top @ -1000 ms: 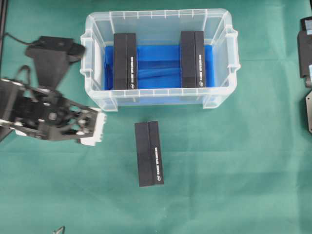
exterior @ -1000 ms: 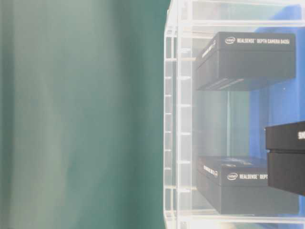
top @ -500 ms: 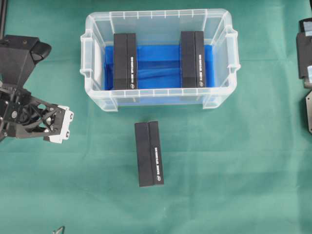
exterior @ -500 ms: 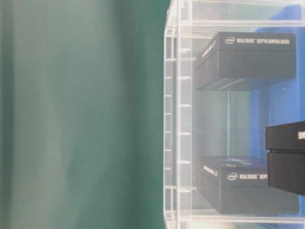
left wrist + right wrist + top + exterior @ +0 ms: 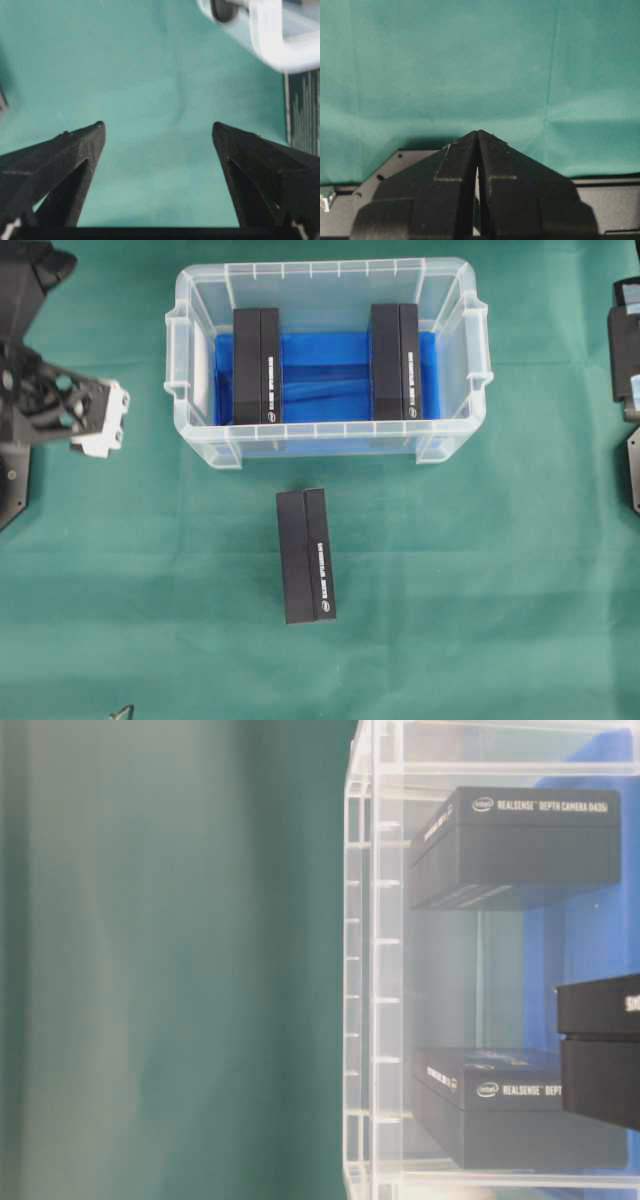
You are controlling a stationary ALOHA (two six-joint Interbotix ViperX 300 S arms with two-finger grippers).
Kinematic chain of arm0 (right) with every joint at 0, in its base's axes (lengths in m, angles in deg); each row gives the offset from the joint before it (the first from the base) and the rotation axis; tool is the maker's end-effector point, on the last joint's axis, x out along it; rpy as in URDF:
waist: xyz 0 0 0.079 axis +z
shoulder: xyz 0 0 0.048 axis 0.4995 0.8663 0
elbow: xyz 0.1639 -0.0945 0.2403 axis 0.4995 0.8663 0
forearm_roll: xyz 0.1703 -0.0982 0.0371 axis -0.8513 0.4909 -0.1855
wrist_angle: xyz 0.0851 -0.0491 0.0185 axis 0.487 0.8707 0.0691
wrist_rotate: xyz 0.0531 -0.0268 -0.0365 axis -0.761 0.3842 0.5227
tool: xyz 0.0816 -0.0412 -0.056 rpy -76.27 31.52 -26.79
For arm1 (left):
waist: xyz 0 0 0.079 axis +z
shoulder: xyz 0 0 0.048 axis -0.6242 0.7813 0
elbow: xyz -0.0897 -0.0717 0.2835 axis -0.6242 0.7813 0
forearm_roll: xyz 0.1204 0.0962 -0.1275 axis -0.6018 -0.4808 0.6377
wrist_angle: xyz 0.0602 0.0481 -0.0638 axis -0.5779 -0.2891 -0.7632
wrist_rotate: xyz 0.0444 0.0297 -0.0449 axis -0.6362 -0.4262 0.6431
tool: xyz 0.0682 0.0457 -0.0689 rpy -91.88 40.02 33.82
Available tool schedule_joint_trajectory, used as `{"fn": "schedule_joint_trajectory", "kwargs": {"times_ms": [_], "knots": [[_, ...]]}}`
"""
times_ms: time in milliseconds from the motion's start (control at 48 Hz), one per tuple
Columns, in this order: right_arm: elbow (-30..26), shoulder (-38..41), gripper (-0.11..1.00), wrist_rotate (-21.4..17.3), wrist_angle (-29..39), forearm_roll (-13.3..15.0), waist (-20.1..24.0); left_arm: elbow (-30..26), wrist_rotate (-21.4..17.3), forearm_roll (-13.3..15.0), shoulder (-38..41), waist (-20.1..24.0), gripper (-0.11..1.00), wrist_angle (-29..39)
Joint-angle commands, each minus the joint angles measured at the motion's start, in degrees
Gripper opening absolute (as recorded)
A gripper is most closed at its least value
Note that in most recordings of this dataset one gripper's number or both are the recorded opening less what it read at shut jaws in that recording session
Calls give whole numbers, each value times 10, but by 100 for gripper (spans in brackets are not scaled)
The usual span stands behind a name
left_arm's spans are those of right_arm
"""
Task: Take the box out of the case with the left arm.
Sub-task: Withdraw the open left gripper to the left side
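The case (image 5: 327,285), a clear plastic bin with a blue lining, stands on the green-covered worktop (image 5: 480,570) toward the far side in the overhead view. Two black boxes stand inside it on the lining: one box at its left end (image 5: 256,365) and one box at its right end (image 5: 394,361), well apart from each other. The table-level view shows both through the clear wall, each bearing white lettering. A third black box (image 5: 306,556) lies on the worktop outside the case, near its front wall and not touching it. The left gripper (image 5: 157,135) is at the left edge of the overhead view, beside the case's left end and apart from it, over bare cloth. Its fingers (image 5: 75,150) are spread wide and hold nothing; green cloth fills the gap between them, and the case's corner shows at the upper right of the wrist view. The right gripper (image 5: 478,132) is at the right edge of the worktop, away from the case; its fingers (image 5: 457,155) are pressed together with nothing between them.
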Motion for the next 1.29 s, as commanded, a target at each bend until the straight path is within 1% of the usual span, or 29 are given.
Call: {"fn": "schedule_joint_trajectory", "kwargs": {"times_ms": [0, 83, 125, 229, 333, 459, 604, 1021, 1167, 1271], "knots": [[-5, 0, 0, 0, -4, 1, -1, -4, -33, -3, -9, 35, 83, -1], [-4, 0, 0, 0, -4, 1, -1, -8, -80, 0, -9, 68, 83, -1], [-4, 0, 0, 0, -4, 1, -1, -9, -95, 1, -7, 81, 83, -1], [-4, 0, 0, -1, -3, 1, 0, -11, -115, 3, -4, 103, 83, -3], [-4, 0, 0, -1, -4, 1, -1, -12, -118, 3, -4, 123, 83, -6], [-4, 0, 0, -1, -4, 1, 0, -13, -119, 3, -3, 134, 83, -10], [-4, 0, 0, -1, -4, 1, -1, -13, -119, 7, -3, 134, 83, -12], [-4, 0, 0, -1, -4, 1, -1, -18, -119, 7, 4, 134, 83, -17], [-4, 0, 0, -1, -4, 1, -1, -32, -120, 7, 23, 134, 83, -28], [-4, 0, 0, -1, -4, 1, -1, -50, -131, 10, 44, 133, 83, -31]]}}
